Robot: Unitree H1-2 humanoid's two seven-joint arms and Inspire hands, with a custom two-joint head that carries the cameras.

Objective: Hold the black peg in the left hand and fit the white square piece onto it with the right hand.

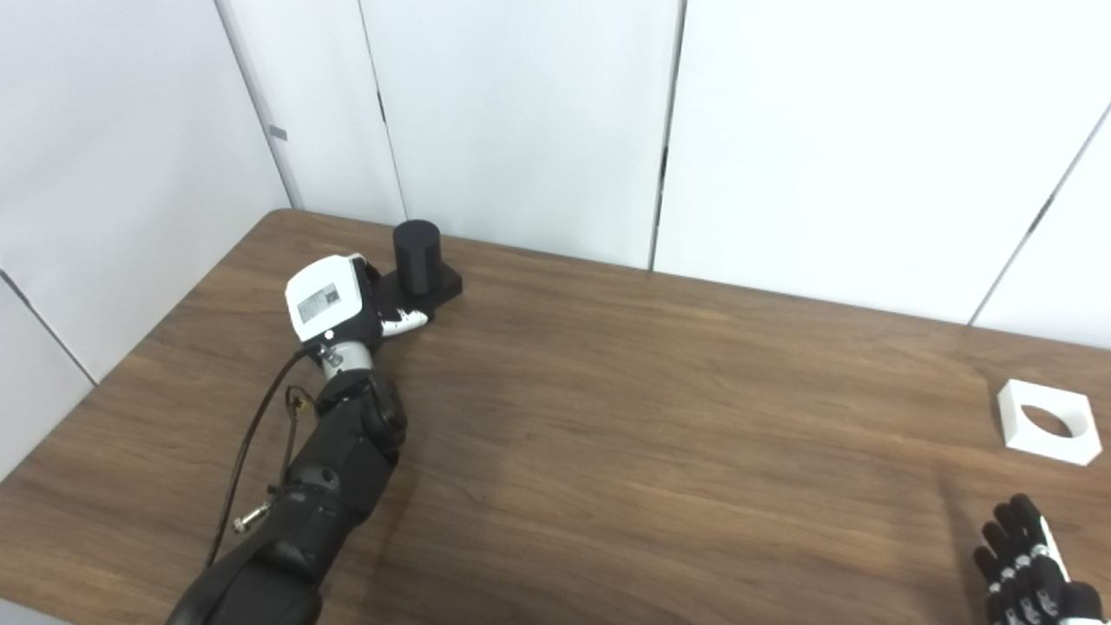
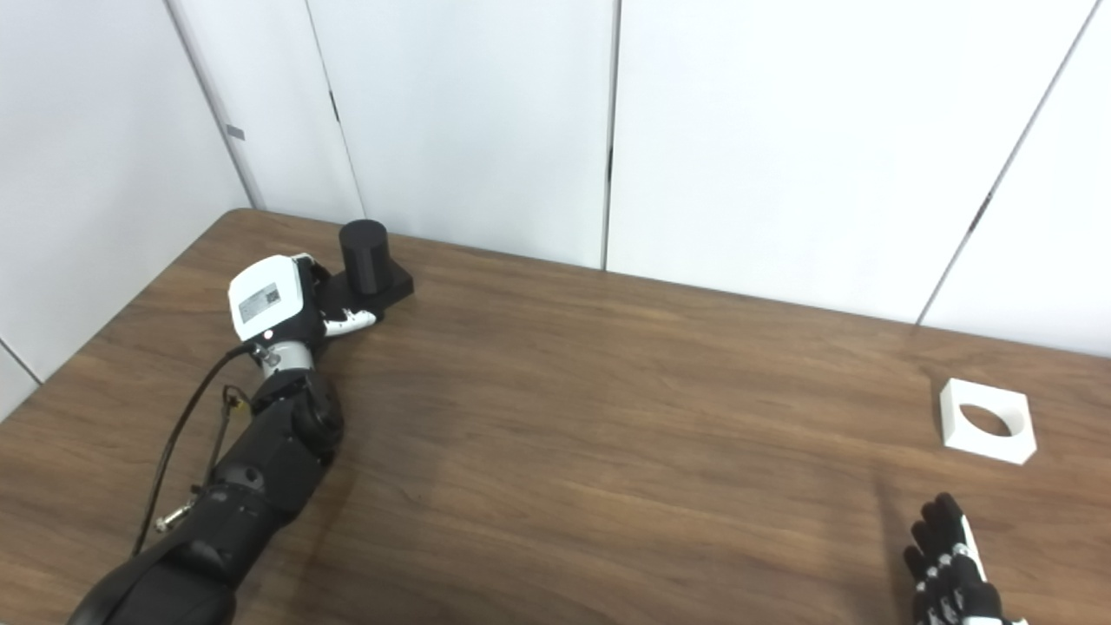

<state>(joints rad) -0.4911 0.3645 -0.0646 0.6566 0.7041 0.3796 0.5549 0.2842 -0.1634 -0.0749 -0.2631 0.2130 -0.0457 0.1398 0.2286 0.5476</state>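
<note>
**Left hand at the peg base, white piece alone at far right**

From the left eye view, the left hand [image 1: 334,299] reaches to the far left part of the wooden table [image 1: 625,408], its white back facing the camera. It lies against the near-left side of the black peg [image 1: 417,250], an upright cylinder on a flat black square base. One white-tipped finger rests along the near edge of that base; whether the fingers have closed on the peg cannot be told, since the back of the hand hides most of them. A black cable loops beside the forearm. Well apart, at the right edge, the white square piece [image 1: 1047,421] lies flat on the table with its round hole facing up. Near it, at the bottom right corner, the right hand [image 1: 1028,569] holds nothing, fingers straight and slightly spread.

From the right eye view, the peg stands upright just beyond the left hand. The white piece lies untouched, clear of the right hand's fingertips [image 2: 942,512], with bare wood between them. White wall panels [image 2: 764,130] stand behind the table.
</note>
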